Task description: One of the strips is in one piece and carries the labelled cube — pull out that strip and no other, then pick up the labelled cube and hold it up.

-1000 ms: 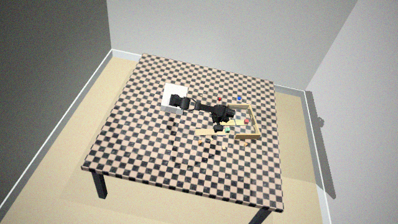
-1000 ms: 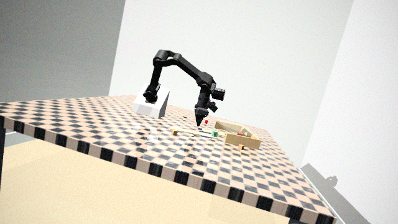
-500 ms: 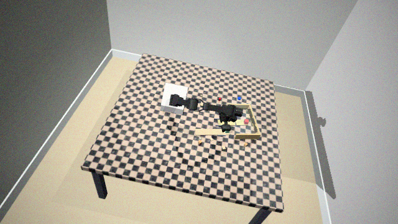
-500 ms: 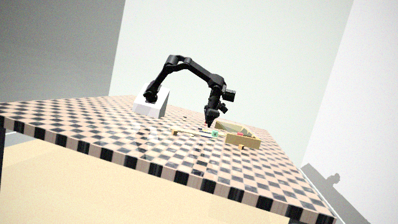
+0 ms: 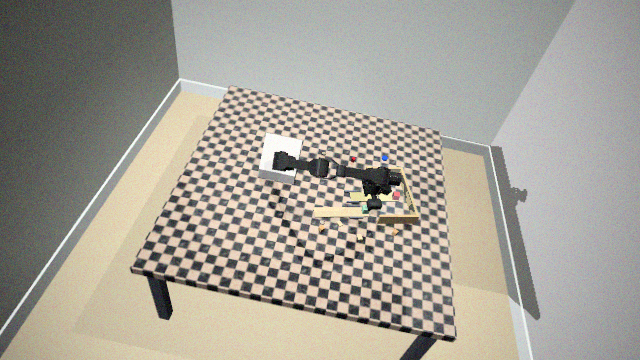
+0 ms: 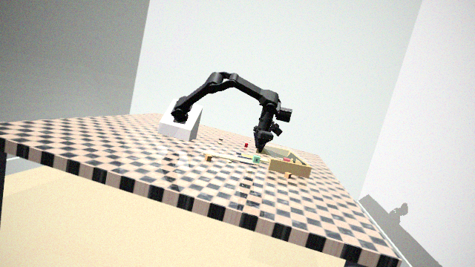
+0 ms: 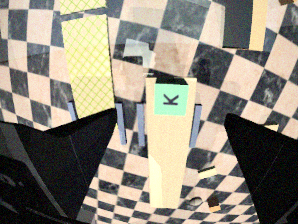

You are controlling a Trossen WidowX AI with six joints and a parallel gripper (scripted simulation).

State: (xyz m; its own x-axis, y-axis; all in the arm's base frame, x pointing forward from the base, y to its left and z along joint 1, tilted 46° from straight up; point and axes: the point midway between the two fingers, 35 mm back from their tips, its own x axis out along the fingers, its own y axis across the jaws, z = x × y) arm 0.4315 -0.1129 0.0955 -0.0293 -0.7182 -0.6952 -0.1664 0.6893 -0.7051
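A green cube labelled K [image 5: 365, 209] [image 6: 256, 159] [image 7: 170, 100] rests on the far end of a plain pale wooden strip [image 5: 332, 212] [image 7: 172, 170], which shows no break. A yellow cross-hatched strip [image 5: 357, 196] [image 7: 90, 60] lies parallel at its left in the wrist view, with a gap across it near the top. My gripper [image 6: 260, 148] [image 7: 172, 116] is open and empty, above the strips. In the wrist view its fingertips stand on either side of the K cube, the left one over the hatched strip's end. A pink-red cube [image 5: 396, 195] [image 6: 286, 159] sits inside the wooden walls.
Blue rails [image 7: 141, 125] [image 7: 196, 125] flank the plain strip. Wooden walls [image 5: 398, 219] [image 6: 289, 170] enclose the hatched strip's far end. Orange blocks [image 5: 321, 228] [image 5: 395, 232] and a pale block [image 5: 360, 237] lie nearby. A red cube [image 5: 353, 159] and a blue cube [image 5: 384, 158] lie beyond the arm.
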